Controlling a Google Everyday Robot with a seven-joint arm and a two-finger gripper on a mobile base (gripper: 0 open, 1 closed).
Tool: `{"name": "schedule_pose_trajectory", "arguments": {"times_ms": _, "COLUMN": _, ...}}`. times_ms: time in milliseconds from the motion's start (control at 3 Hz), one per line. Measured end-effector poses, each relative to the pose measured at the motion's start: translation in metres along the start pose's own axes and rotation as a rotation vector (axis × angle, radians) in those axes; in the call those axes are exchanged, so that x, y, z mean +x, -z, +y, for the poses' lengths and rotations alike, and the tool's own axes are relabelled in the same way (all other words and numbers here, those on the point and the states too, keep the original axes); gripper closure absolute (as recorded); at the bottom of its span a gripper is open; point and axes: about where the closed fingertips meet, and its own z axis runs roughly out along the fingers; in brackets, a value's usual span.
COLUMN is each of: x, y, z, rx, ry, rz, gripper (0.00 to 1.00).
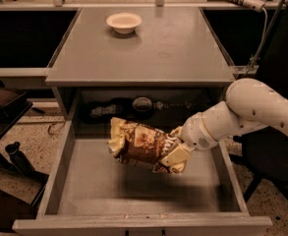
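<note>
Here, the grey metal tabletop (pixel 173 48) spans above its pulled-out grey drawer (pixel 84 181), over whose middle hangs a brown crinkled foil snack bag (pixel 138 146). The tool (pixel 175 156), above the drawer's right half, is clamped on the bag's end. A small white bowl (pixel 124 22) stands well behind the drawer.

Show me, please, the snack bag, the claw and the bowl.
snack bag (pixel 138 146): camera view, middle of its brown front.
claw (pixel 175 157): camera view, between fingertips, at bag's right end over the drawer (pixel 84 191).
bowl (pixel 124 28): camera view, its front wall.
</note>
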Motion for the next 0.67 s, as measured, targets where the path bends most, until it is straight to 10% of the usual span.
{"name": "schedule_pose_trajectory", "arguments": {"times_ms": 667, "x": 0.022, "y": -0.05, "z": -0.024, "rx": 0.074, "ry": -0.047, "rz": 0.026, "gripper": 1.0}}
